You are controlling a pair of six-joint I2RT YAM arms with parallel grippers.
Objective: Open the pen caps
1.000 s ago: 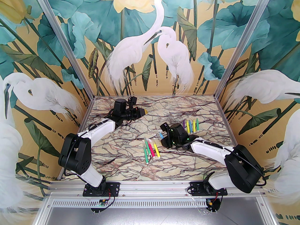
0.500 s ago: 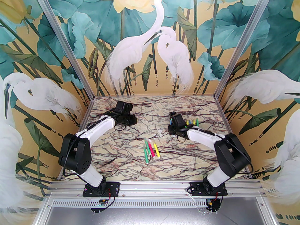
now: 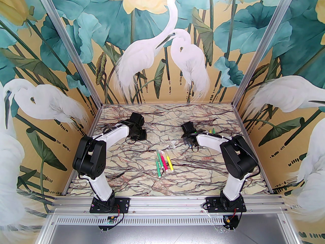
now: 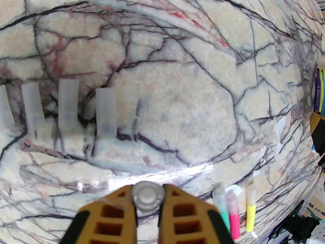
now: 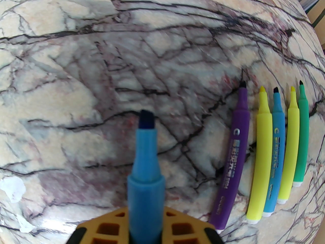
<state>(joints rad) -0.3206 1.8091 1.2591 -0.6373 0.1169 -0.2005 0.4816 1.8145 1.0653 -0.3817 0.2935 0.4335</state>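
Gripping the uncapped blue pen (image 5: 145,159) by its barrel, your right gripper (image 5: 146,213) points its tip straight ahead, parallel to the row of opened pens (image 5: 262,141) lying just to its right. Your left gripper (image 4: 148,190) is clamped on a clear cap (image 4: 148,198), seen end-on; the loose pen caps (image 4: 68,105) lie ahead and left, long axes also running away from it.

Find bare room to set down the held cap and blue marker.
Bare marble tabletop lies right of the row of clear plastic caps, and left of the uncapped purple marker. Crowded: the green, pink and yellow capped markers mid-table.
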